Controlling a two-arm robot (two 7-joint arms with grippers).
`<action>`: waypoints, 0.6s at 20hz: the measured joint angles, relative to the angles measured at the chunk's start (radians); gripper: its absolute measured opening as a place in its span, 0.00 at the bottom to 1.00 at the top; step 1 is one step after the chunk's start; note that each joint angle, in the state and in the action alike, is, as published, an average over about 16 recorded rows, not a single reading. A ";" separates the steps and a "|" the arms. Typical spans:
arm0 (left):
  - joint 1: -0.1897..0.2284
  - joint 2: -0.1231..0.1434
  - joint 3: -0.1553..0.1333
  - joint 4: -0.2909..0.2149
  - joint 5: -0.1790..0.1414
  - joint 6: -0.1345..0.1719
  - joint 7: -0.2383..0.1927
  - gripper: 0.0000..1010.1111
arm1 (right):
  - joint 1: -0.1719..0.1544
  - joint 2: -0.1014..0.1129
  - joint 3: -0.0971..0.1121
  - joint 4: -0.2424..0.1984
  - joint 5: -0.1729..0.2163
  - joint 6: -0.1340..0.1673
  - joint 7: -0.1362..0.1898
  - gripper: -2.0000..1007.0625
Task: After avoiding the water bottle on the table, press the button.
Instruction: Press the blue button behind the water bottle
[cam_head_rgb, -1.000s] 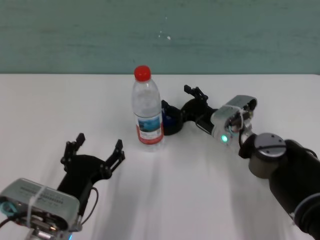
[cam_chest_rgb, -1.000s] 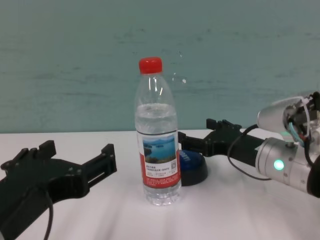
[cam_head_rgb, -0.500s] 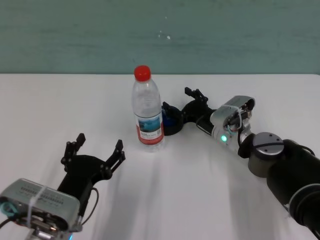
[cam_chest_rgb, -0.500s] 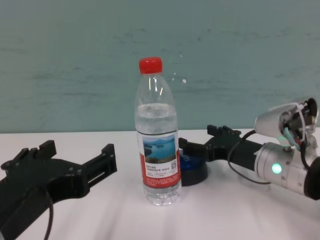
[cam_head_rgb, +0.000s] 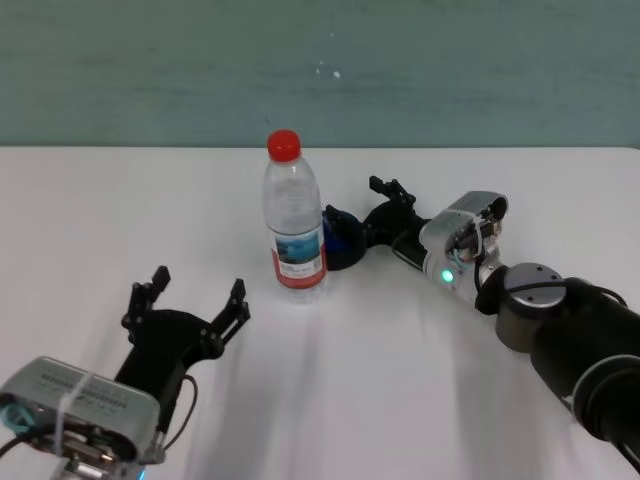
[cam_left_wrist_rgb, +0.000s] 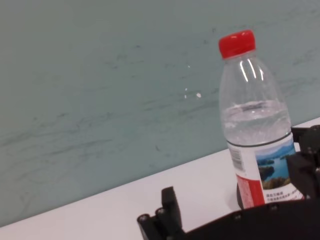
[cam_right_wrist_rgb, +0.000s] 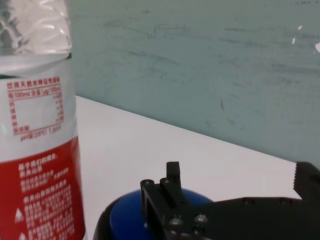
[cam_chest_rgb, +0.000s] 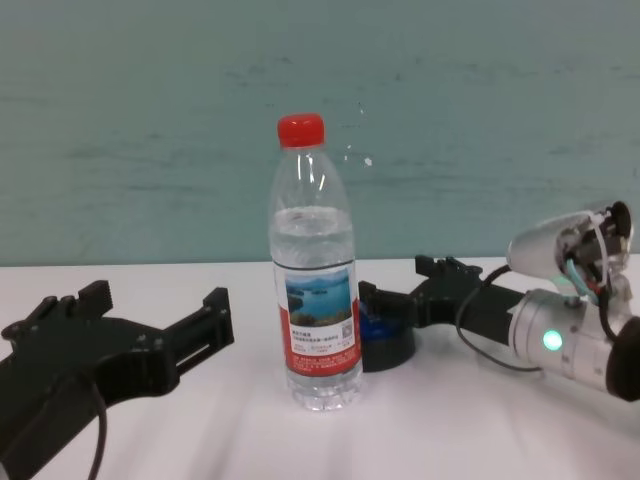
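Where water bottle (cam_chest_rgb: 316, 290) shows lake label, right gripper (cam_head_rgb: 358, 210) overhangs button (cam_chest_rgb: 385, 342)

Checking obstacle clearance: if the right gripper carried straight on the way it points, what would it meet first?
The green wall at the back; the open right gripper already reaches over the button, and the water bottle stands to the left of its path. Whether a finger already touches the dome is unclear.

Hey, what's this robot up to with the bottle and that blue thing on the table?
The right gripper has its open fingers over the blue button, which sits just behind and to the right of the upright water bottle on the white table. It looks poised to press, though contact isn't clear. The bottle stands untouched. The left gripper sits open nearer the robot, idle.
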 joint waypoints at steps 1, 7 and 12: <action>0.000 0.000 0.000 0.000 0.000 0.000 0.000 0.99 | 0.007 -0.003 0.003 0.014 -0.002 -0.006 0.002 1.00; 0.000 0.000 0.000 0.000 0.000 0.000 0.000 0.99 | 0.076 -0.025 0.016 0.147 -0.010 -0.064 0.019 1.00; 0.000 0.000 0.000 0.000 0.000 0.000 0.000 0.99 | 0.138 -0.045 0.024 0.265 -0.013 -0.119 0.032 1.00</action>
